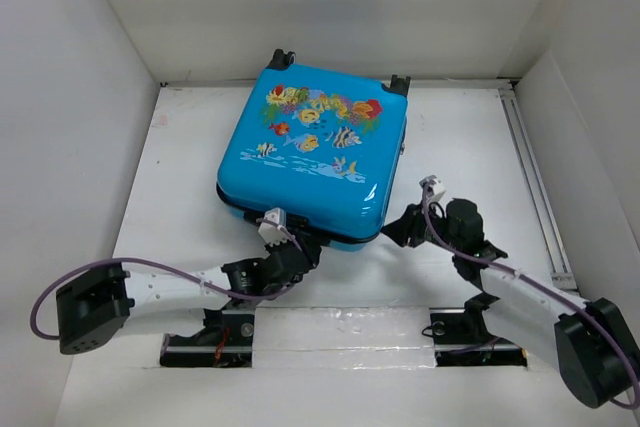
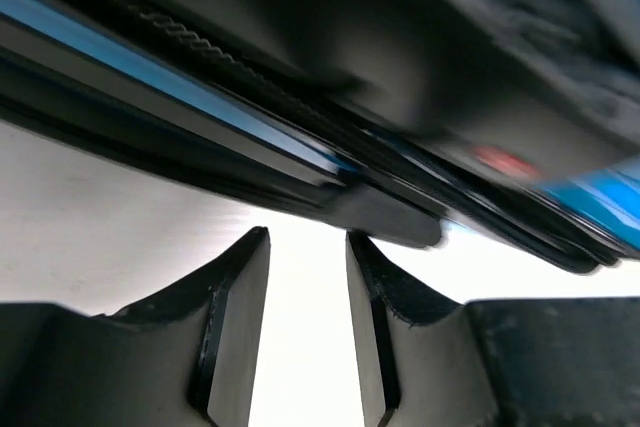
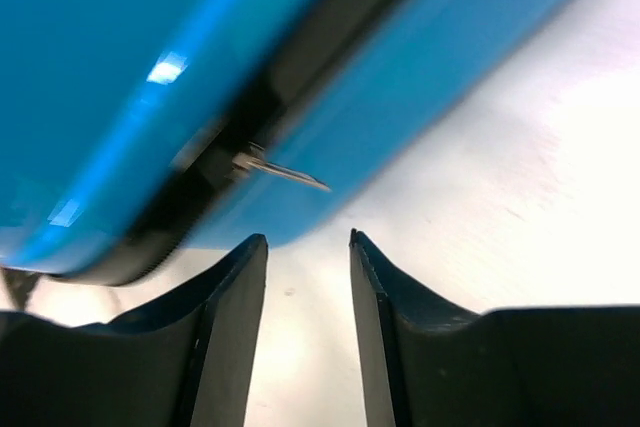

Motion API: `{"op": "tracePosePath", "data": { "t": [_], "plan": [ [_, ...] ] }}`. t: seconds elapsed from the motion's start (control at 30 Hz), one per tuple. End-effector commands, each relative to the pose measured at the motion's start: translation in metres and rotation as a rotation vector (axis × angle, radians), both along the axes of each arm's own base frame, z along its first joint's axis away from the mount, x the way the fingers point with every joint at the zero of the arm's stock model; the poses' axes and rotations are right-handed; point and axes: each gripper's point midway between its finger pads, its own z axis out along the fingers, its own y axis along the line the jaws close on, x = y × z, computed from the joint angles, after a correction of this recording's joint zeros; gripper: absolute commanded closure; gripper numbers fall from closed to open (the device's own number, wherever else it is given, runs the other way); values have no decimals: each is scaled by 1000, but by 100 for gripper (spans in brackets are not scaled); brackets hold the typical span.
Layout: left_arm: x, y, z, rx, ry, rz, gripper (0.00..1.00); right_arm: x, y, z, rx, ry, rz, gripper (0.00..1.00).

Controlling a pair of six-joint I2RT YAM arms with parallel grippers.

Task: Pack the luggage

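The luggage [image 1: 318, 152], a bright-blue hard-shell suitcase with a fish and coral print, lies flat and closed in the middle of the table, its black wheels at the far side. My left gripper [image 1: 300, 252] sits at its near edge, open, nothing between the fingers; in the left wrist view the luggage's dark zipper seam [image 2: 300, 137] runs just above my left gripper [image 2: 307, 239]. My right gripper [image 1: 397, 230] is at the near-right corner, open and empty. In the right wrist view a metal zipper pull [image 3: 285, 173] sticks out of the luggage's seam just above my right gripper [image 3: 308, 243].
White walls enclose the table on the left, back and right. A metal rail [image 1: 535, 182] runs along the right side of the table. The arms' base plates [image 1: 340, 342] lie along the near edge.
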Motion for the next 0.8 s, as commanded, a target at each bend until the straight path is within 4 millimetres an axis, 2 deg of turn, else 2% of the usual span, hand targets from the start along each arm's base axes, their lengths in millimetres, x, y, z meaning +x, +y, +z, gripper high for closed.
{"op": "tracePosePath", "data": {
  "t": [0.0, 0.07, 0.1, 0.43, 0.47, 0.57, 0.67, 0.77],
  "plan": [
    [19, 0, 11, -101, -22, 31, 68, 21, -6, 19, 31, -136, -96, 55],
    [21, -12, 25, -169, -50, -14, 66, 27, -7, 22, 13, -191, -96, 54],
    [20, -14, 25, -169, -51, -28, 66, 30, -3, 30, 16, -221, -75, 54],
    [1, -43, 25, -162, -31, -172, 66, 34, 9, 45, -42, -403, 49, 54],
    [1, -44, 25, -162, -31, -172, 66, 33, 12, 51, -30, -427, 56, 54],
    [2, -45, 30, -172, -44, -176, 66, 36, 13, 51, -41, -452, 59, 54],
    [2, -45, 37, -192, -56, -176, 67, 39, 14, 57, -37, -487, 58, 58],
    [-2, -45, 33, -181, -47, -198, 67, 40, 18, 67, -6, -528, 68, 68]
  ]
}}
